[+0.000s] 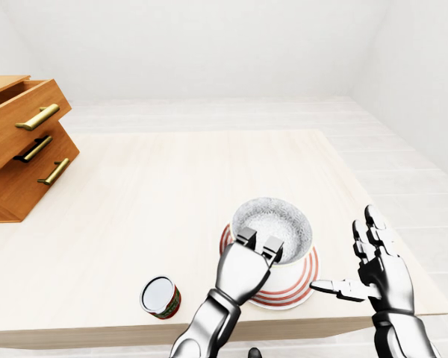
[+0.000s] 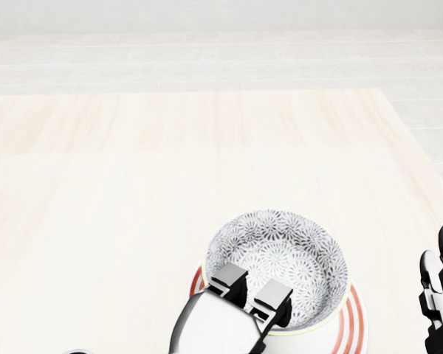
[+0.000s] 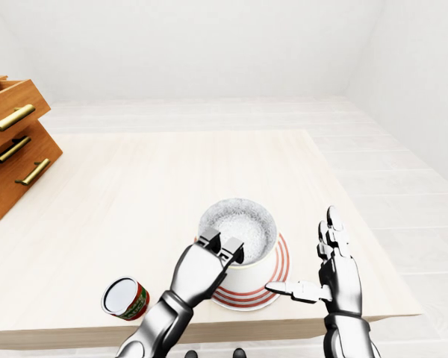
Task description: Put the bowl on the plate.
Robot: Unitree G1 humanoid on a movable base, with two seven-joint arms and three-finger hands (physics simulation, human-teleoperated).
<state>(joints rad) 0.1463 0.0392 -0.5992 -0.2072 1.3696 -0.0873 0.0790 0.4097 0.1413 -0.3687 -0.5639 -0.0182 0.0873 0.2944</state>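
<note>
one left hand (image 1: 248,268) grips the bowl (image 1: 275,222) over the plate (image 1: 302,280).

Pale, light-grained wooden tabletop (image 1: 172,186), rectangular, filling the middle of the left-eye view. At its left edge, resting on it, a brown wooden chest (image 1: 19,156) of 3 drawers with brass handles, top drawer pulled out. Near the bottom edge, a white plate (image 1: 302,285) with red rings. Left of that, apart from it, 1 small red can (image 1: 160,297), upright, pale end showing.
</note>
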